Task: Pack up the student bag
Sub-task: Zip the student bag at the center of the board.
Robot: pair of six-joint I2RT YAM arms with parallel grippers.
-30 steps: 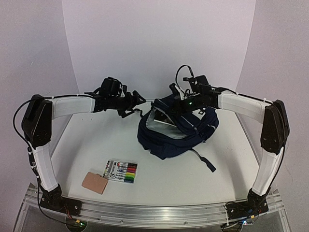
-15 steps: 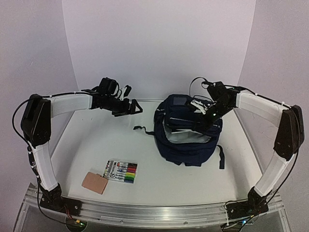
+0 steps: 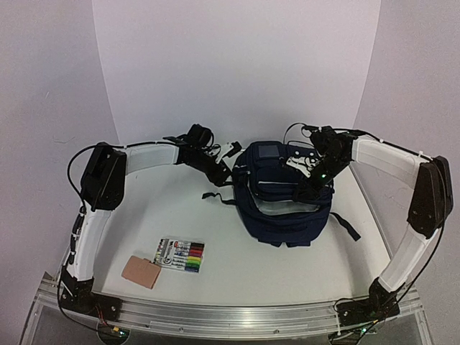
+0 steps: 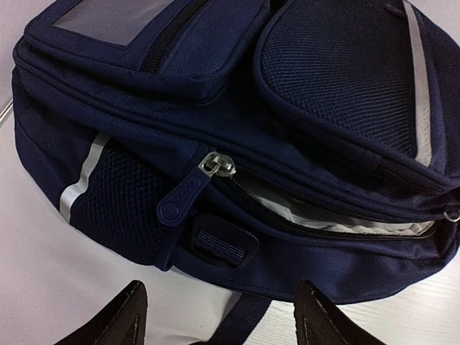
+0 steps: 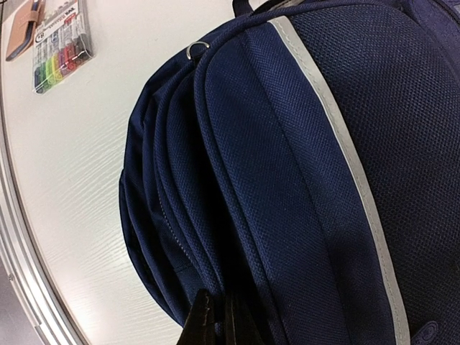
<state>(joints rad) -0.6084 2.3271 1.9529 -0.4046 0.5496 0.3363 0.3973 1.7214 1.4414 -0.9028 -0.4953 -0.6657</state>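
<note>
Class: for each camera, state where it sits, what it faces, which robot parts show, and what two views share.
Top external: above and behind the bases, facing down on student bag, marker pack; left arm, right arm show.
Left wrist: faces bag's zipper; open left gripper.
Right wrist: faces bag's striped side; right gripper pinching it.
Shared: top and right wrist show the marker pack.

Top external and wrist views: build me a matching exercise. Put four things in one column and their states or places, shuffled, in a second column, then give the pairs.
Things:
1. student bag
2. marker pack
3. tan case
4. left gripper

States or places:
A. open, fingers wide apart
B. partly unzipped
C. just left of the marker pack
D. clear, many colours inside

Pairs: 1-B, 2-D, 3-C, 4-A
</note>
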